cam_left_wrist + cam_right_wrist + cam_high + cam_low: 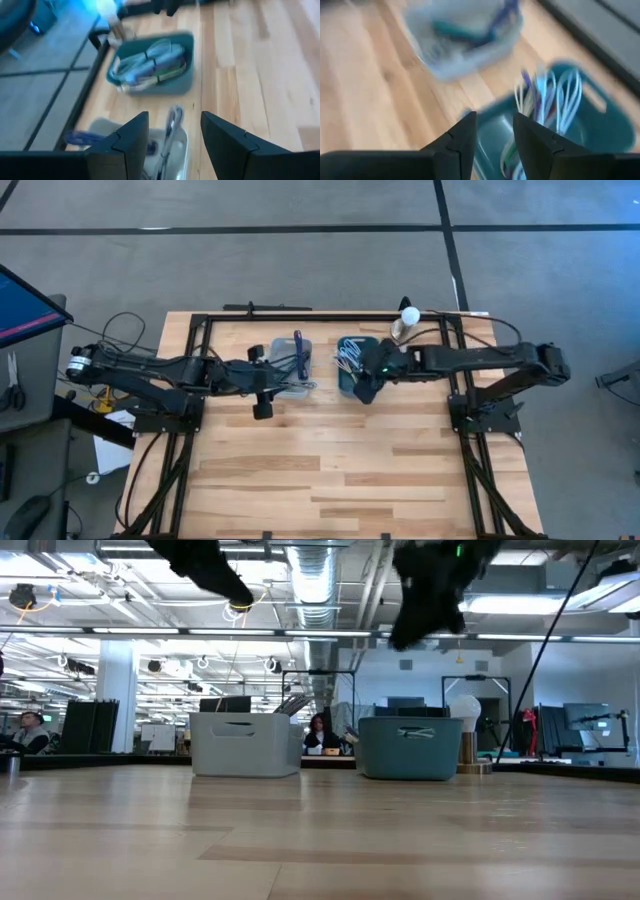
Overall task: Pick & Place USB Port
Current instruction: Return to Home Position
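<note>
Left gripper (172, 117) hovers by the pale white plastic bin (280, 346), fingers apart, empty. Right gripper (495, 117), fingers likewise apart, hangs over the teal-blue plastic bin (172, 86) holding bundled charger cables (150, 62).

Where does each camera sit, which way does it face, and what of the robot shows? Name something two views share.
High view: above the table, looking straight down; both arms, left pincer and right pincer show.
Low view: at table-top height, looking level across at the white bin and blue bin; arm parts hang from above.
Left wrist view: on the left arm, facing both bins; its own open fingers show.
Right wrist view: on the right arm, facing both bins; its open fingers show.
Shared: every view shows both bins.
</note>
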Tool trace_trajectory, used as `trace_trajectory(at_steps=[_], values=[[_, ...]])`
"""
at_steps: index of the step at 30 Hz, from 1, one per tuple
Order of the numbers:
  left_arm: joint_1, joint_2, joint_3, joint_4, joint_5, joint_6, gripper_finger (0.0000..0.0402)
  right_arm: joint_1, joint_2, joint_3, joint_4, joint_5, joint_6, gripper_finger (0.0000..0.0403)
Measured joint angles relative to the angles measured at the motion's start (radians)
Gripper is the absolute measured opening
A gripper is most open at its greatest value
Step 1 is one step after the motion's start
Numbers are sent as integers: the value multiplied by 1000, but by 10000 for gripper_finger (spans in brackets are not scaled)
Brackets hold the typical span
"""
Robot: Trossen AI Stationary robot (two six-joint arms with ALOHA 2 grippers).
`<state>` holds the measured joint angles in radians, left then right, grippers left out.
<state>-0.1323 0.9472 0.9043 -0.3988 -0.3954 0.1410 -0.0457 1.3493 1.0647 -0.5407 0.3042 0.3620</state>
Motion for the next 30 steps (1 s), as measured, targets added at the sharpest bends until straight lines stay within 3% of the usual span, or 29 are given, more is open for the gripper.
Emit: trace_trajectory(at_steps=[6, 11, 13, 19, 30], values=[[-1, -134, 0, 33, 19, 35, 182, 47, -132, 70, 18, 0, -95, 118], [-16, -270, 1, 37, 278, 8, 182, 98, -234, 77, 18, -59, -145, 118], [-30, -305, 1, 35, 312, -17, 182, 131, -262, 77, 22, -98, -182, 118], [-63, -334, 1, 41, 319, -10, 182, 237, -316, 77, 50, -119, -291, 118], [-62, -286, 1, 56, 318, -28, 182, 261, -314, 76, 110, -116, -204, 118]])
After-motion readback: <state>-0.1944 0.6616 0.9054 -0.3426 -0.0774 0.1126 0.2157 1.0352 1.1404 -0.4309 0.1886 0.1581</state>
